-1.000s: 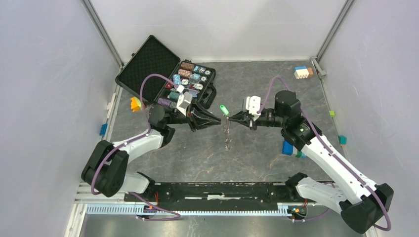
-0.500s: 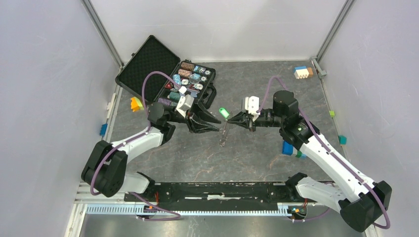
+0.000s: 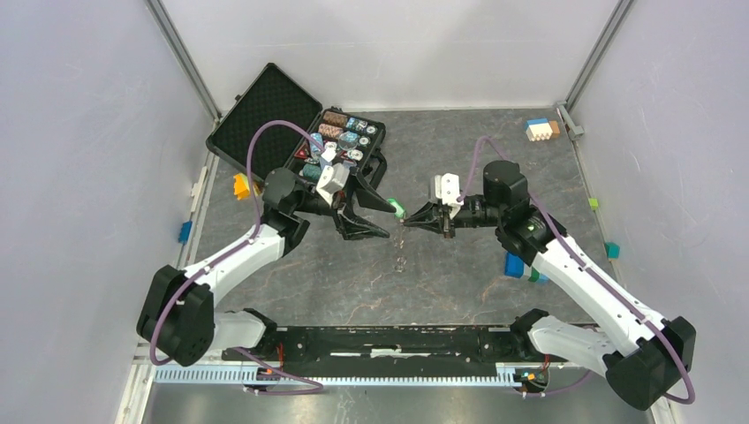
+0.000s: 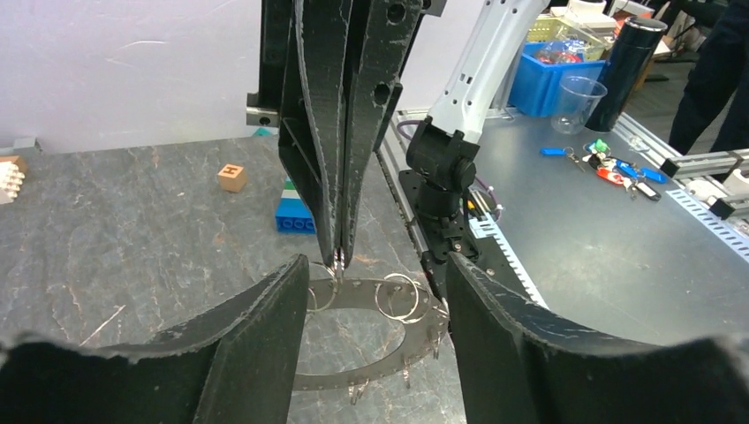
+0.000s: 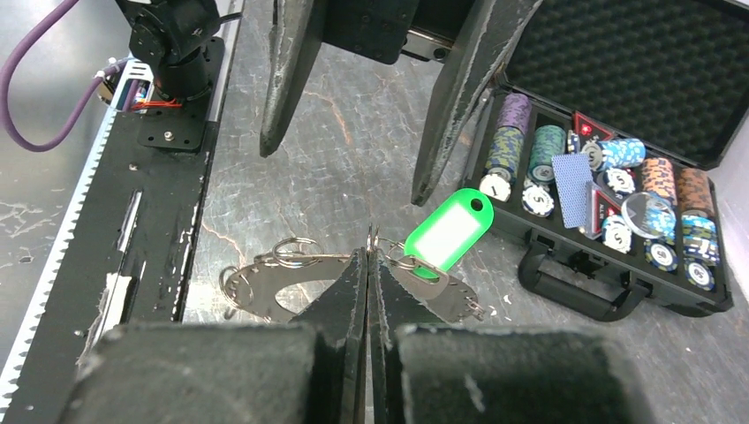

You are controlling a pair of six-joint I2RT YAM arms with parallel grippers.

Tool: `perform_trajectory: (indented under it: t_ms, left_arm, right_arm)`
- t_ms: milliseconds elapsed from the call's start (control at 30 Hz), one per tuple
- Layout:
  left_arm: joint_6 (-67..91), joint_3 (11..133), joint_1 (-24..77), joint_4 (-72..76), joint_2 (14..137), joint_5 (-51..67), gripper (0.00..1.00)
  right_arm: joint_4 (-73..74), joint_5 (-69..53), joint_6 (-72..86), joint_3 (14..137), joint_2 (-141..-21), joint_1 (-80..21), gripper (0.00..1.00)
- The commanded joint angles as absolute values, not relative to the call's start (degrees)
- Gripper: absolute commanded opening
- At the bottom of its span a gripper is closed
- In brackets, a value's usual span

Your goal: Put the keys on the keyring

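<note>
Left arm: reaches from its base toward the middle of the worktop (image 3: 459, 274), forearm roughly level, wrist pointing at the other arm.
Left hand (image 3: 389, 223): spread wide, holding nothing; its two fingers (image 5: 284, 79) straddle the gap where the other hand's tip sits.
Right arm: stretches in from the opposite side, wrist turned so the hand points straight at the left hand.
Right hand (image 3: 406, 222): fingers pressed together to a thin point, pinching the rim of the keyring (image 4: 358, 294) at one of its small split rings.
Keyring: a flat grey oval band with several small rings on it, hanging from the right hand's tip and lying between the left hand's open fingers; it sits clear of the worktop.
Green key tag (image 5: 446, 228): just beside the right hand's tip, close to one left finger; its little ring meets the keyring near the pinch, though the exact link is hard to make out.
Case (image 5: 618, 97): open, behind the left hand, with poker chips (image 5: 548, 146) in rows.
</note>
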State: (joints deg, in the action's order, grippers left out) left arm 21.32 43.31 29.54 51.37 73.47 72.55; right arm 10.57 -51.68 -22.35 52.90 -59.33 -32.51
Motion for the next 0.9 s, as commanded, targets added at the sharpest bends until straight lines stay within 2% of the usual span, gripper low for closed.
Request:
perform_trajectory:
  t_ms: [0,167,267,667,867]
  left_arm:
    - [17.16,46.63,29.31,47.10,74.16,72.77,0.61]
    - [16.53,48.37,29.28,44.23,75.28,71.64,0.45]
    - [14.54,48.58,29.34,41.43,75.19,72.07,0.40]
    - [2.79,49.88,30.66,26.97,74.84,71.16,0.36]
    - [3.03,50.62,30.94,26.98,75.12,70.35,0.23]
  right_arm:
    - [8.10,-54.66,-22.42,55.78,-60.33,-32.61,0.00]
    - [7.62,-55.35,-21.78,56.63,-61.39,-32.58,0.00]
    - [7.29,-55.87,-20.98,57.12,-61.94,-32.56,0.00]
    - [6.68,-55.99,-20.04,57.57,-62.68,-32.60,0.00]
    - [5.80,-55.72,-19.82,56.48,-63.02,-32.60,0.00]
